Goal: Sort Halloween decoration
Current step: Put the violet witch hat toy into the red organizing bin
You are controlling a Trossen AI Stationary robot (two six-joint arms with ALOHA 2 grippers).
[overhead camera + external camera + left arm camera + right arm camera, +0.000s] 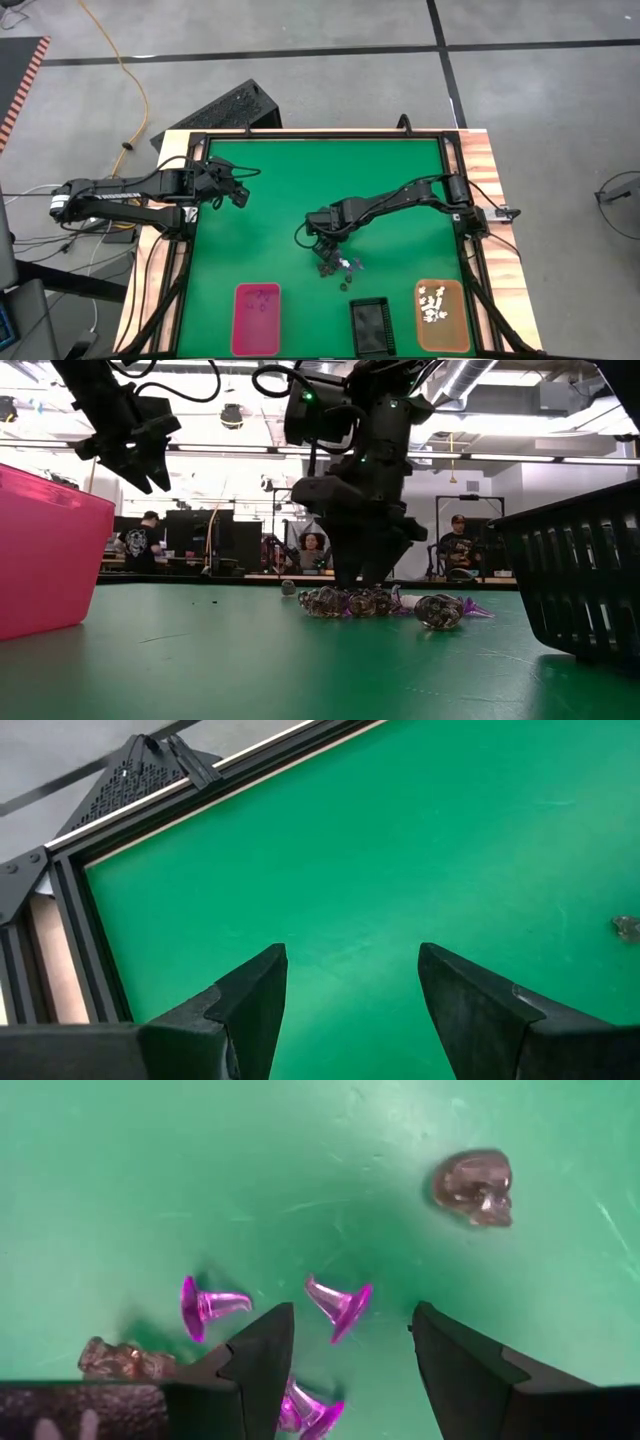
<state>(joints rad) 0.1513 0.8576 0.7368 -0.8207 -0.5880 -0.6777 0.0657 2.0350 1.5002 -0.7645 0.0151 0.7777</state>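
A small pile of trinkets lies on the green mat: purple witch hats and smoky dark skulls. My right gripper points down over the pile, low above the mat. It is open. One purple hat lies on its side between the fingertips, a second lies outside them, and a third lies close under one finger. A skull lies farther off. My left gripper waits open, raised above the mat's left part.
Along the near edge stand a pink tray with a few purple pieces, a black slotted tray, and an orange tray holding white pieces. A black frame borders the mat. People sit in the room beyond the table.
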